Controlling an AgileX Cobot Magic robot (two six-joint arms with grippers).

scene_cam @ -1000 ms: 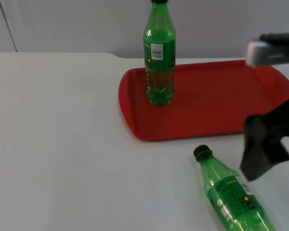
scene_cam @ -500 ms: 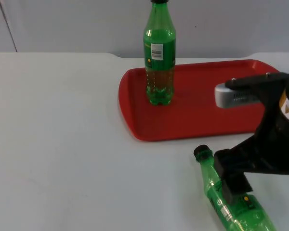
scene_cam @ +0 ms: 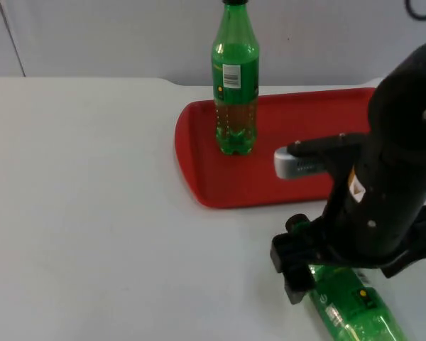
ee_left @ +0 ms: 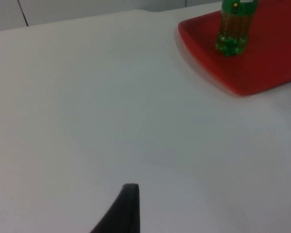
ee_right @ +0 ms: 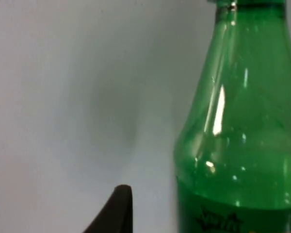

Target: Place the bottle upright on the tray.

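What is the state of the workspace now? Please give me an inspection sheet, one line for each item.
Surface: white table, bare around the things.
Job's things: red tray near the wall; one green bottle upright on its left part; a second bottle lying on the table in front of the tray, cap toward the tray.
Clutter: nothing seen.
Grippers: right gripper low over the lying bottle's neck, not closed on it; left gripper waits above the table.
Cables: left out.
Surroundings: grey wall behind the table.
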